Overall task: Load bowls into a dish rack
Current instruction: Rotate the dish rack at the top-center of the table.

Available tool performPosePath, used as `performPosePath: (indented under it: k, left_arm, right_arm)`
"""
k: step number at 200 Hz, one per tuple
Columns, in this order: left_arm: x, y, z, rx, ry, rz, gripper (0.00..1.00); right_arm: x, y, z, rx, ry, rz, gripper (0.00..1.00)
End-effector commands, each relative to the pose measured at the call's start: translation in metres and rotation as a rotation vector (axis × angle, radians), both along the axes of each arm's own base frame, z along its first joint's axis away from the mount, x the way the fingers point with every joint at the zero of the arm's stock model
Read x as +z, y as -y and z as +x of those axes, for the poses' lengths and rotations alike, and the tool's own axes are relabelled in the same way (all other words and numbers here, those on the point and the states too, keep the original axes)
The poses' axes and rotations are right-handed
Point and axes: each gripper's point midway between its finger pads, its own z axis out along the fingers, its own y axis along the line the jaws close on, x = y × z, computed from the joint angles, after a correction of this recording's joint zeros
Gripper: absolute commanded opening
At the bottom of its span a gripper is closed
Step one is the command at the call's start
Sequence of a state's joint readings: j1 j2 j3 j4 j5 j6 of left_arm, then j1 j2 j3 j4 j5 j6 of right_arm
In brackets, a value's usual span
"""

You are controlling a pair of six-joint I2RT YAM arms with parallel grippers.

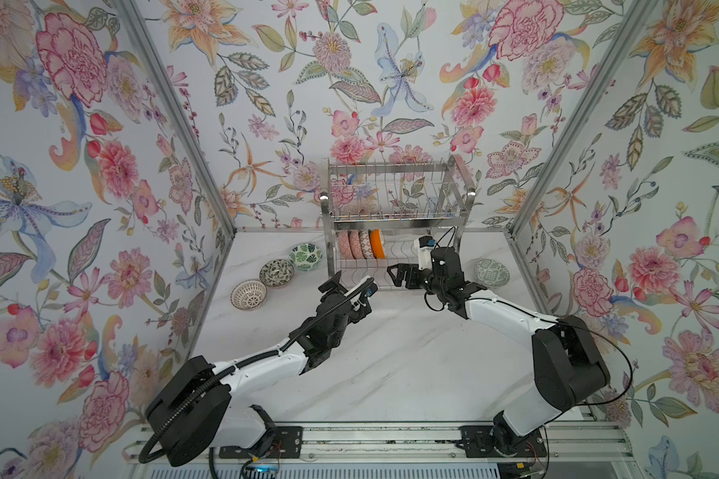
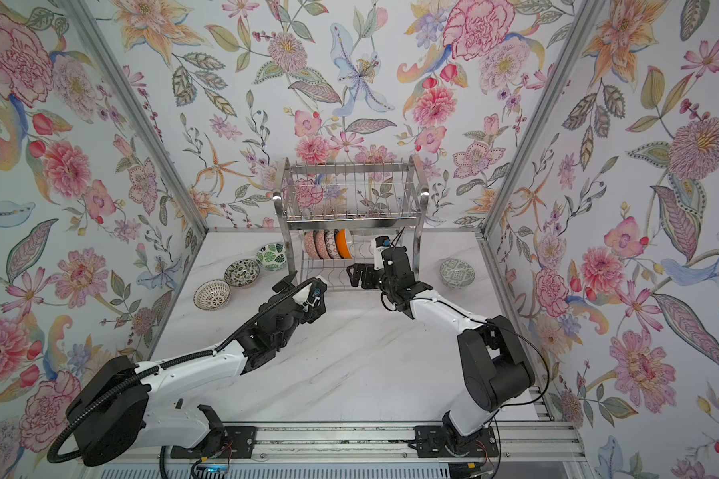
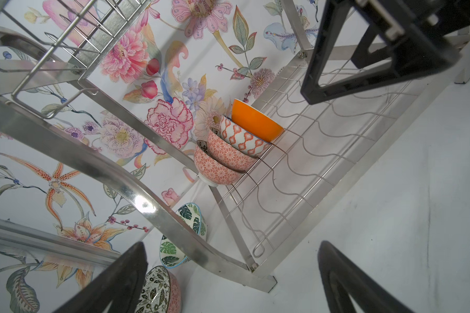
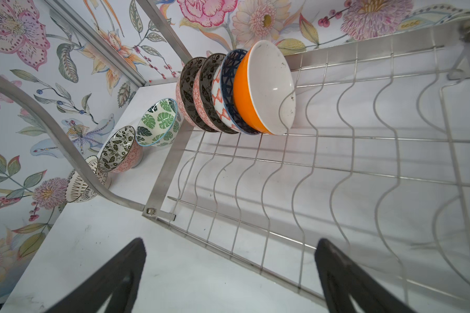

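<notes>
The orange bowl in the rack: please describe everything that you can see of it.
The orange bowl looks like glossy ceramic: orange outside, white inside with a few dark specks. It stands on edge on the lower tier of the dish rack, last in a row of four, resting against the blue-patterned bowl.

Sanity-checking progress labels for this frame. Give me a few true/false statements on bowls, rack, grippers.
1. Four bowls stand on edge in the lower tier of the dish rack. True.
2. The orange bowl sits on the upper tier. False: it ends the lower-tier row.
3. The right gripper holds a bowl. False: it is open and empty.
4. The left gripper is open and empty. True.
5. The table holds no bowls. False: four stand there, such as the leaf-patterned bowl.
</notes>
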State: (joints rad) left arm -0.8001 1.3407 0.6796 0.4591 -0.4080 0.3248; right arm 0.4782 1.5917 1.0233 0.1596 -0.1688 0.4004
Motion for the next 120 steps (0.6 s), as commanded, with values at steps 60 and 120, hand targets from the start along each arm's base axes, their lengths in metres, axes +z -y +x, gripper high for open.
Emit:
performPosePath:
  k: [60,120]
  left_arm:
    - [0.017,0.020,-0.003,-0.006,-0.046,-0.175,0.99]
    - [0.033,0.058,0.004,-0.068,-0.027,-0.221,0.99]
  right_arm:
    - [0.016,0.073,-0.032,-0.166,0.026,-0.144,0.99]
    - [0.033,0.150,-0.027,-0.356,0.031,-0.112,0.99]
